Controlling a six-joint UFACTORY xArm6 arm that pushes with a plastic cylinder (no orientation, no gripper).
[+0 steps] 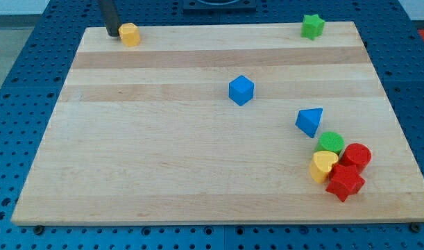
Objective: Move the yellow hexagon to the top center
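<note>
Progress slight: yellow hexagon (130, 34) at board (198, 160) top-left corner; my tip (112, 33) touching hexagon's left; no claw fitted, state untellable; rightward push remains.

Yellow hexagon (130, 33) (upright) at top-left edge

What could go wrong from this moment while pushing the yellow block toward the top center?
1. The yellow hexagon sits right at the board's top edge, so a slightly upward push might slide it off.
2. My tip is close on its left, at the view's left; an off-center push could make it turn or slip away.
3. Pushing too far might bring it to the green star near the top right.
</note>
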